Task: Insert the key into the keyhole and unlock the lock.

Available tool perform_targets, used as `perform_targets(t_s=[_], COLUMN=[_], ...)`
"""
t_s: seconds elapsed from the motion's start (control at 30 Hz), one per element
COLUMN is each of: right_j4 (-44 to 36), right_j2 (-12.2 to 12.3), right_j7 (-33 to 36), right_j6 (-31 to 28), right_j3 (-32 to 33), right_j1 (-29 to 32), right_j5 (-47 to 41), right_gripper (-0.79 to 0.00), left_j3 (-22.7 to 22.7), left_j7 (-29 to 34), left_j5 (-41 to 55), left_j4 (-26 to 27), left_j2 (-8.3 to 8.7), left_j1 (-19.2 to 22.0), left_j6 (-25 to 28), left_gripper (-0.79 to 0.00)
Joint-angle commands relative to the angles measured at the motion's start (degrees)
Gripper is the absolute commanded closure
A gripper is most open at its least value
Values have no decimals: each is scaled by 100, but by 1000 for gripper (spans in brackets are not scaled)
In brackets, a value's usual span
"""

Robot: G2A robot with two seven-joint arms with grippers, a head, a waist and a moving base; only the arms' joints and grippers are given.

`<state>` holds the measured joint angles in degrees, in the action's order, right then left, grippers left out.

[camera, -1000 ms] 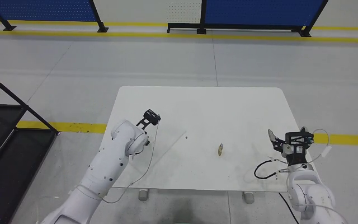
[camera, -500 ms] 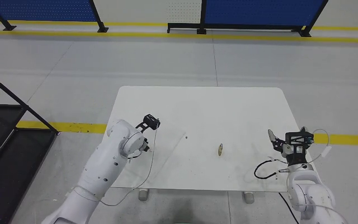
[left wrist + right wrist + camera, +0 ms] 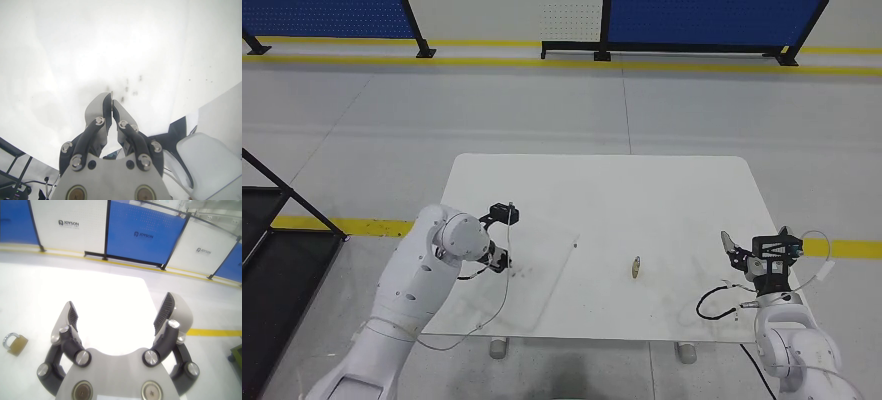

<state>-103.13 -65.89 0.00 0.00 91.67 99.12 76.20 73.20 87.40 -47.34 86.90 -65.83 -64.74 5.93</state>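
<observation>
A brass padlock (image 3: 636, 266) with a silver shackle lies flat on the white table (image 3: 642, 190), right of centre; the right wrist view shows the padlock (image 3: 16, 344) off to one side of that gripper. My left gripper (image 3: 500, 262) points down at the table's left part, well left of the padlock. In the left wrist view the left gripper (image 3: 112, 98) is shut on a thin metal sliver, the key (image 3: 112, 94), seen edge-on between the pads. My right gripper (image 3: 119, 302) hangs open and empty by the table's right edge; the top view shows the right gripper (image 3: 757, 246) there too.
Small dark specks (image 3: 130, 89) mark the table just beyond the left fingertips. A black cable (image 3: 717, 300) loops on the table near the right arm. A dark rack (image 3: 272, 240) stands left of the table, and blue and white fence panels (image 3: 143, 232) stand beyond it.
The left arm has swung back toward the table's left side, and its gripper has turned down toward the surface. The right arm and the padlock have not moved.
</observation>
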Motion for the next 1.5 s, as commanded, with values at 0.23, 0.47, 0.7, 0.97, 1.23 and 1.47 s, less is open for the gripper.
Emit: perform_targets(t_s=[0.23, 0.47, 0.7, 0.97, 1.23, 1.47], right_j4=[0, 0, 0, 0, 0, 0], right_j2=[0, 0, 0, 0, 0, 0], right_j7=[0, 0, 0, 0, 0, 0], right_j6=[0, 0, 0, 0, 0, 0], right_j3=[0, 0, 0, 0, 0, 0], right_j1=[0, 0, 0, 0, 0, 0], right_j5=[0, 0, 0, 0, 0, 0], right_gripper=[-785, -785, -785, -785, -785, -785], left_j3=[209, 407, 439, 342, -80, -510], left_j7=[-578, -1230, -1814, -2135, -2099, -1934], left_j5=[516, 648, 304, -608, -2296, -3379], left_j4=[-38, 223, 599, 976, 1179, 1224], left_j2=[56, 121, 178, 237, 279, 273], left_j1=[-135, -438, -767, -968, -1013, -913], left_j6=[212, 457, 496, 343, 211, 359], left_gripper=[0, 0, 0, 0, 0, 0])
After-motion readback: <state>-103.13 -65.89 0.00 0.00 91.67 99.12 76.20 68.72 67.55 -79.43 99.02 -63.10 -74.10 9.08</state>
